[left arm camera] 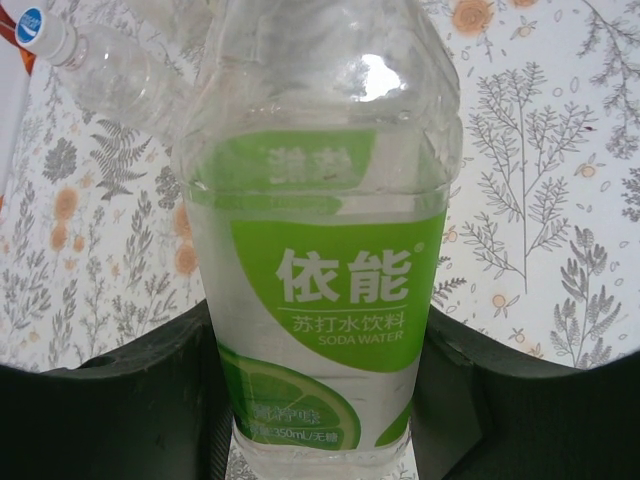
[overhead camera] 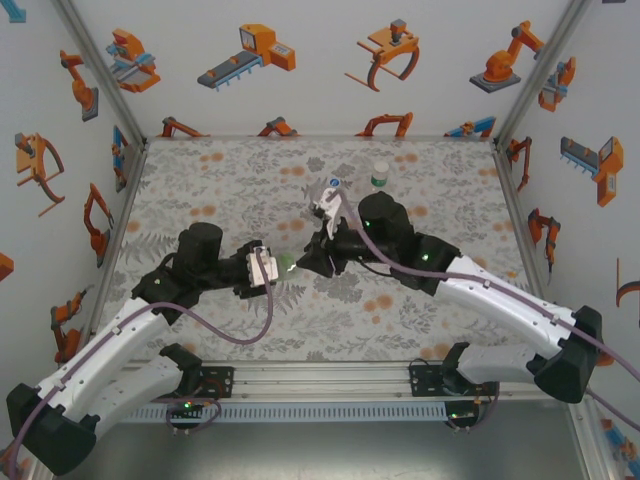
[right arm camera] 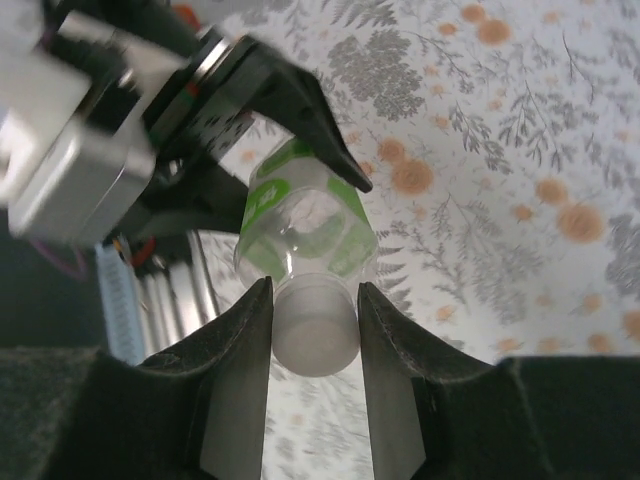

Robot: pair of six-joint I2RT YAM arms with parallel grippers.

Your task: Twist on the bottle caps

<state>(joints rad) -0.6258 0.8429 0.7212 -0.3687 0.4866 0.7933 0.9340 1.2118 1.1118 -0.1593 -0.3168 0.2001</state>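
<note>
Robot arms reach in from the near edge and meet over the middle of the surface. Between them is the task's thing, a green-labelled bottle (left arm camera: 320, 280), clear plastic, held by the body with its neck pointing toward the right arm. Your left pincer (overhead camera: 278, 266) is clamped on that body, one finger on each side of the label. Your right pincer (right arm camera: 313, 300) is nearly closed around the white cap (right arm camera: 315, 340), which sits on the bottle's neck; both fingers look to be touching its sides.

To turn the cap well, line the right wrist up with the neck so that the cap spins square and does not cross-thread. Hold the left grip firm so that the thin bottle cannot twist with it. Squeeze the cap only enough to stop it slipping. How far the threads have caught cannot be seen.

White walls (overhead camera: 300, 60) printed with orange robot drawings enclose three sides. The surface (overhead camera: 200, 180) is a mat of grey leaves and orange flowers. Toward the back stands a taller bottle (overhead camera: 380, 178) with a white top. Nearer, just beside the right arm, is a clear bottle (left arm camera: 110, 70) wearing a bluish cap (left arm camera: 30, 25). Whether it stands or leans is unclear.
</note>
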